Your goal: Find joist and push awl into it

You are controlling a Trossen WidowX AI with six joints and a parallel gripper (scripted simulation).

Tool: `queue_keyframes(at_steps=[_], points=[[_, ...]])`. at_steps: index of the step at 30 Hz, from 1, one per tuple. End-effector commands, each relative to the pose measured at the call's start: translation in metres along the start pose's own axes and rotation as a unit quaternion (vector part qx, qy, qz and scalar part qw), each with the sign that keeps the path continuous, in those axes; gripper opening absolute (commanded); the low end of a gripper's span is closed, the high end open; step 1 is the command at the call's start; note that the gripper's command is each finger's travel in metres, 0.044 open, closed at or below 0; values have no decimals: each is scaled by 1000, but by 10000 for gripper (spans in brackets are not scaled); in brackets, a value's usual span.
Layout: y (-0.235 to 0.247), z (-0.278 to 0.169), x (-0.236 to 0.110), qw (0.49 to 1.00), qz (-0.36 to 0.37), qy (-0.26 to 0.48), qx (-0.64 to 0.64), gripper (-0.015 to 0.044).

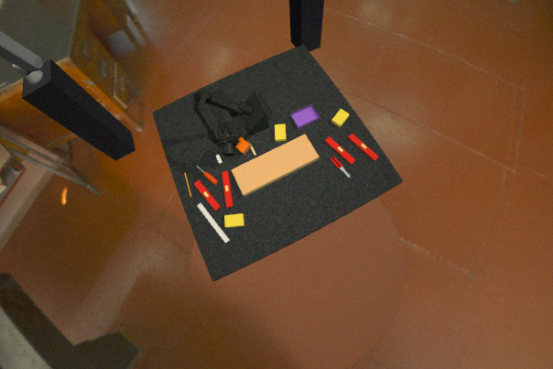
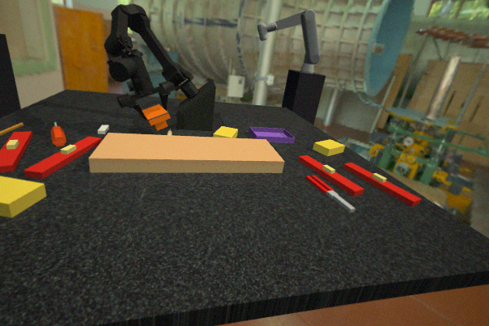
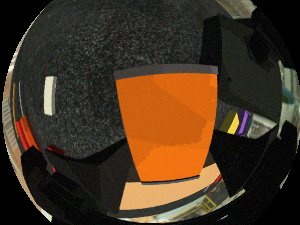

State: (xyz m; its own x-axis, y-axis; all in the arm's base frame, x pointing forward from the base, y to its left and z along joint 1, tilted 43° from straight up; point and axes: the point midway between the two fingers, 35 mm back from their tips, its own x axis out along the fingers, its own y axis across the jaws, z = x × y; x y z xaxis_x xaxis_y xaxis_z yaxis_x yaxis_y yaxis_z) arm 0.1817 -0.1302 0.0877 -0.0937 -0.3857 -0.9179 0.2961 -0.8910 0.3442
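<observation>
My gripper is shut on the orange stud finder. It holds the stud finder in the air just behind the back left corner of the tan floor panel. The purple tray sits empty behind the panel's right end; a sliver of it shows in the wrist view. The awl, with an orange handle and a thin metal tip, lies to the left of the panel.
Red levels lie on both sides of the panel. Yellow blocks, a red utility knife, a white ruler, a pencil and a small white block are scattered about. The arm's black base stands behind the panel.
</observation>
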Motion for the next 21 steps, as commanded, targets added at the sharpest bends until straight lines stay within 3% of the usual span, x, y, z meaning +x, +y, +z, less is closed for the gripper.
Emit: queue_keyframes(at_steps=[1, 21], points=[[1, -2, -1, 1000, -19, 4, -3, 0], [6, -2, -2, 995, -99, 7, 4, 0]])
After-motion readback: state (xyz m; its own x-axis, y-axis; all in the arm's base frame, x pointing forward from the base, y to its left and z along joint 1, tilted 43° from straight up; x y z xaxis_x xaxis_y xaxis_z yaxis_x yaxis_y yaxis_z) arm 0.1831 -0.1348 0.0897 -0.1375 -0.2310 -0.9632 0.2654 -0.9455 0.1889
